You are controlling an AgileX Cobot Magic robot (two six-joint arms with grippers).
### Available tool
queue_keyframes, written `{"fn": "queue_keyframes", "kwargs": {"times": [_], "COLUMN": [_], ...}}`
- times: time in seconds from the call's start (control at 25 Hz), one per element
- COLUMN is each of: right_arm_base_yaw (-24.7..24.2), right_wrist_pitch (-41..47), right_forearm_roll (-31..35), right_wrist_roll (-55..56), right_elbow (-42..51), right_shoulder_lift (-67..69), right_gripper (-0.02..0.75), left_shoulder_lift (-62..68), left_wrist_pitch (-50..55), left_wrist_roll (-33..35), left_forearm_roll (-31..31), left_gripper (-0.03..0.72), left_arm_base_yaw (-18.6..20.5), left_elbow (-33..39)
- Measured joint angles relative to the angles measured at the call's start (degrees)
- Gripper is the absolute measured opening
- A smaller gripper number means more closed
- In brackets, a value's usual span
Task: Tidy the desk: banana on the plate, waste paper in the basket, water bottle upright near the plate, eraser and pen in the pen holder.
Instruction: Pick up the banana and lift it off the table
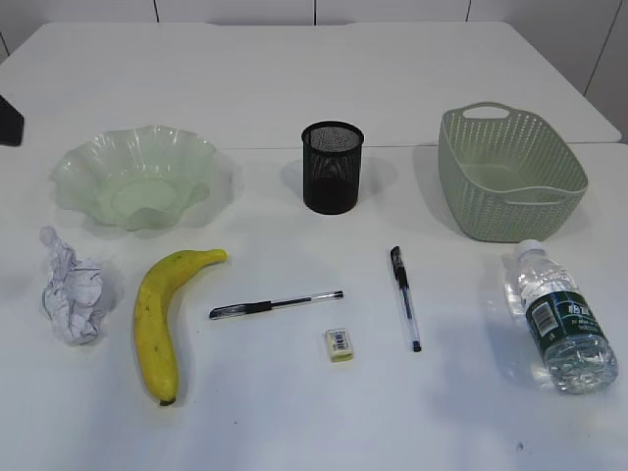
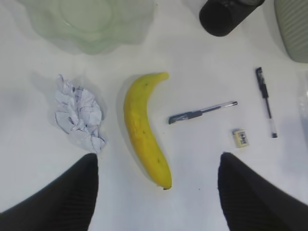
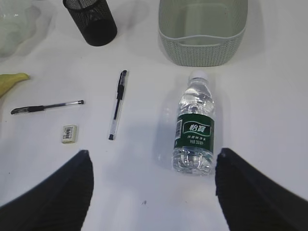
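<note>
1. Left gripper [image 2: 154, 192] is hanging spread wide, empty, above the banana [image 2: 144, 127].
2. Right gripper [image 3: 153, 192] is gaping, empty, above the lying water bottle [image 3: 194, 127].
3. Fingertips are getting cropped.

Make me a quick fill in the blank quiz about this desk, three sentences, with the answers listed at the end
1. The water bottle lies on its ____ in front of the basket.
2. The number of pens on the table is ____.
3. The eraser lies between the two pens, and the crumpled paper lies beside the ____.

Missing words: side; two; banana
</note>
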Motion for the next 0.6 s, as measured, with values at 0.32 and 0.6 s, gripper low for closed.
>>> {"fn": "queue_keyframes", "kwargs": {"times": [0.32, 0.6], "right_arm_base_yaw": [0.0, 0.0], "right_wrist_pitch": [-0.1, -0.1], "right_forearm_roll": [1.0, 1.1], "right_wrist_roll": [0.2, 0.3], "right_elbow": [0.0, 0.0], "right_shoulder_lift": [1.1, 2.6], "right_gripper": [0.587, 0.587], "left_shoulder_lift": [12.4, 24.4], "left_wrist_pitch": [-6.4, -11.1], "left_wrist_roll": [-13.1, -23.4], "left_forearm_roll": [8.6, 14.4], "left_gripper": [0.542, 0.541], "left_arm_base_yaw": [-12.3, -18.3], "left_elbow": [-0.1, -0.3]}}
